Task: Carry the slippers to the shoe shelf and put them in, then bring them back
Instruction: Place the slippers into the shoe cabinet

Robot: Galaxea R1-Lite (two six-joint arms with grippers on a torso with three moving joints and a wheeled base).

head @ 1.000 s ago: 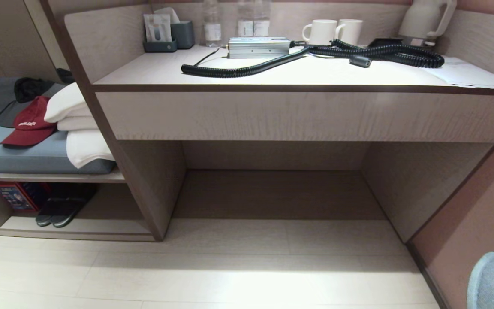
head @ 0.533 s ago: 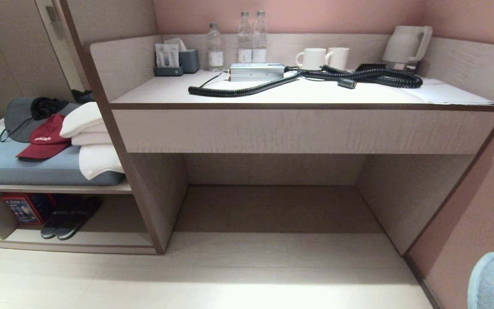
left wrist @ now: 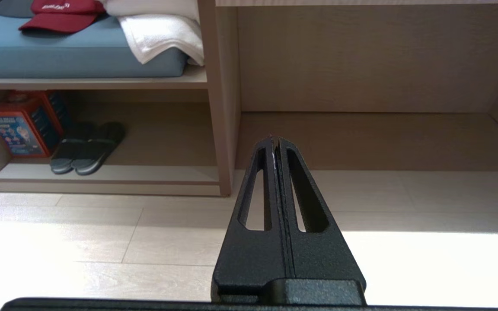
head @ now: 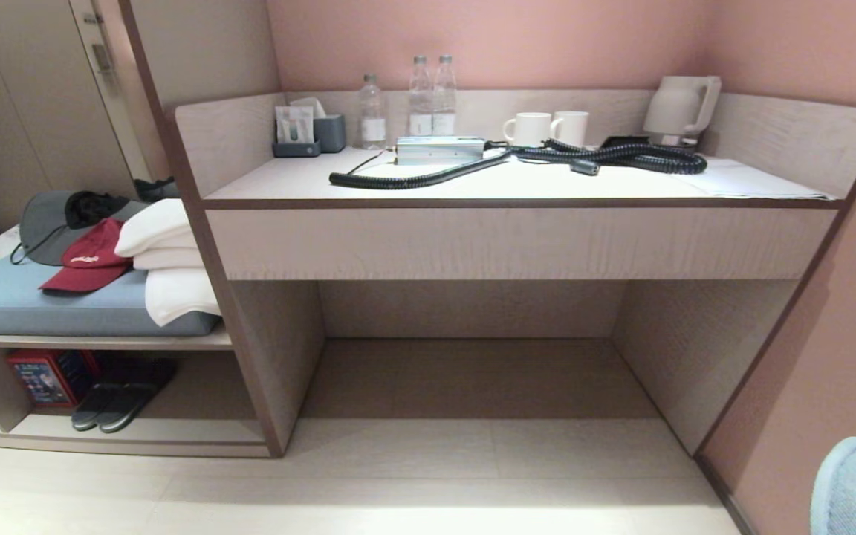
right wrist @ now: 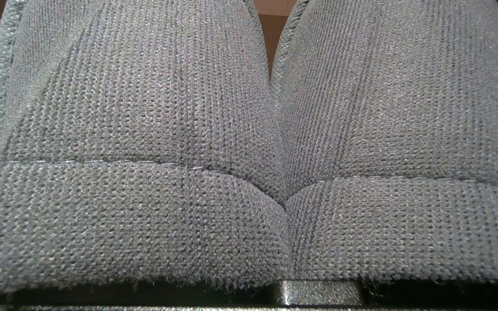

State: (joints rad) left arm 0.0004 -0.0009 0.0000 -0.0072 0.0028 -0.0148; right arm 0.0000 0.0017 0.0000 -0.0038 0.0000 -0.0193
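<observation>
Slippers fill the right wrist view: two slate-blue knit toe bands lie side by side and touching, with the insoles running on beyond them. The right gripper shows only as a dark sliver at the lower edge of that view; its fingers are hidden under the fabric and closed together, clamped on the pair. In the head view one rounded end of the slippers shows at the lower right corner of the frame, clear of the pale floor and near the pink wall. The shoe shelf sits at the lower left of the head view, well apart from the held pair. Its open cubby holds a black pair of slides, side by side, just beside a red box. On the board above the cubby lies a blue cushion carrying a red cap, a grey hat and folded white towels. The desk counter takes up the centre of the frame; on its top stand three bottles, two mugs, a kettle, a silver box and a coiled black cable. In the left wrist view the left gripper occupies the lower centre, its fingers pressed together with nothing between them, above the floor and pointing at the recess under the counter
</observation>
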